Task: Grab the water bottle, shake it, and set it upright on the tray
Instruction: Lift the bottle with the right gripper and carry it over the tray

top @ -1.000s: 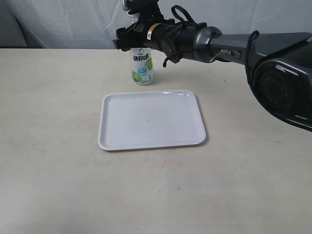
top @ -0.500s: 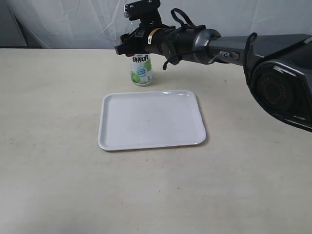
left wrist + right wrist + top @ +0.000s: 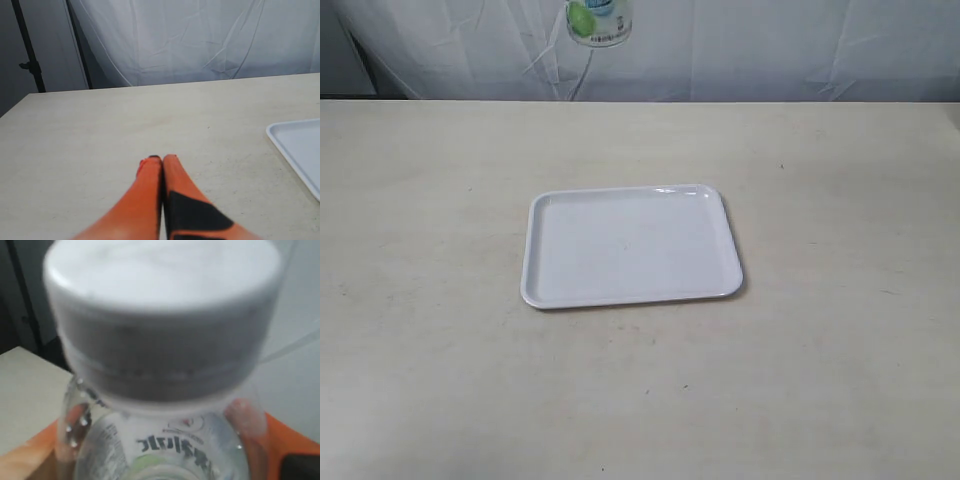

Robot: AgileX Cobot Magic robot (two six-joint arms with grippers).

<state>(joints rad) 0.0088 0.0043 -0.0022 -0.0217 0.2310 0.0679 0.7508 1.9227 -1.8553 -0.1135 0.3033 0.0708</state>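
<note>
Right claw (image 3: pixel 150 440) clamps the water bottle (image 3: pixel 598 22) — high off the desk (image 3: pixel 840 350); left claw (image 3: pixel 161 160) pressed together, empty.

1. Exterior view: soft, even, fairly bright light with no harsh glare.
2. The tray (image 3: pixel 528 285) throws only a thin shadow on the counter (image 3: pixel 820 360) along its near edge, and there are faint highlights on its far rim.
3. The water bottle (image 3: pixel 599 22) is cropped by the top edge and slightly soft.
4. Left wrist view: the left hand (image 3: pixel 161 159) is close to the lens and blurs toward the frame edge. The counter is sharper, and the far left corner is dim.
5. Right wrist view: the bottle fills the frame. Its cap (image 3: pixel 160 305) is badly out of focus with a grey shaded side, and the lettering (image 3: pixel 172 447) is soft.
</note>
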